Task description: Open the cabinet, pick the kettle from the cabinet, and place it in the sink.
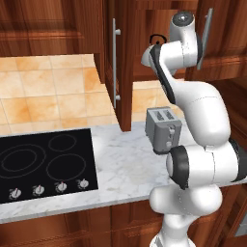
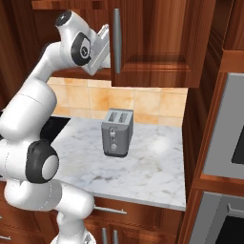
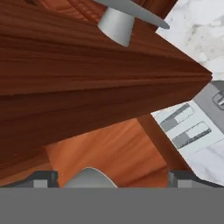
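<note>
The white marble bench (image 1: 120, 164) lies nearest to the robot base, and the grey toaster (image 1: 163, 129) stands on it; this toaster serves here as the landmark. To the left of the toaster, the black cooktop (image 1: 46, 164) with its ring marks is set into the same bench. Behind the toaster, the wall has orange tiles (image 1: 48, 91).

Above the toaster hangs the cabinet (image 2: 157, 43), made of dark reddish-brown wood. In the left base view, one of its doors (image 1: 123, 67) stands open, edge-on, to the upper left of the toaster, with a long silver handle (image 1: 116, 65) on it. The white arm reaches up over the toaster to the cabinet opening.

The end effector (image 3: 113, 179) is at the level of the cabinet, above the toaster, and in the hand view its two finger tips (image 3: 43, 178) stand wide apart with part of a rounded grey shape showing between them. The same view looks past a wooden door edge down onto the toaster slots.

The kettle (image 1: 157, 39) is inside the cabinet, above the toaster; its black arched handle shows just behind the arm, and its body is mostly hidden.
</note>
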Controlling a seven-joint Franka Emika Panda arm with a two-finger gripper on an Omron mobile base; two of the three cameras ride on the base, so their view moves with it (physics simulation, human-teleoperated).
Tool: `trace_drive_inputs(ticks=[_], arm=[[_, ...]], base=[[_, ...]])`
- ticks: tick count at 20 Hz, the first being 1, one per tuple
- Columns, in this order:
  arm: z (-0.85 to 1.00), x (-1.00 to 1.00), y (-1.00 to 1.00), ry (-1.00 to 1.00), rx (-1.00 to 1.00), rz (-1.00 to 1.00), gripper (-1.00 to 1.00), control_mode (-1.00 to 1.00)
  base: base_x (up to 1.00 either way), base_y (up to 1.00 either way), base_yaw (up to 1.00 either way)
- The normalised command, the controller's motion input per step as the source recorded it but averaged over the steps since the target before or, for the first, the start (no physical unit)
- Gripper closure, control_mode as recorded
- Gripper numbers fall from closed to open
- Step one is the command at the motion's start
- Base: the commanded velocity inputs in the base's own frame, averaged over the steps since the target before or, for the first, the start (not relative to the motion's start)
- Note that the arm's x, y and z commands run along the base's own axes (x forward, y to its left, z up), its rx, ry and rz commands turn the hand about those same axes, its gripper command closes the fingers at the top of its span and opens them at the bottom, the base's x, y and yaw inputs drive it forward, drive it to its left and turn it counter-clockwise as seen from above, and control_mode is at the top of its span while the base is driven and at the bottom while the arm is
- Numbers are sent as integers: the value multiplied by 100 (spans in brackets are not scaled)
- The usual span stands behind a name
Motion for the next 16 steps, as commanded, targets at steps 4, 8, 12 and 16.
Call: trace_drive_inputs(ticks=[4,8,12,16], arm=[[0,4,-8,0,6,-16,-100,-100],[-5,0,0,0,8,-15,-100,-100],[-5,-17,0,-1,6,-17,-100,-100],[-2,-19,0,-2,5,-16,-100,-100]], base=[[0,0,0],[0,0,0],[0,0,0],[0,0,0]])
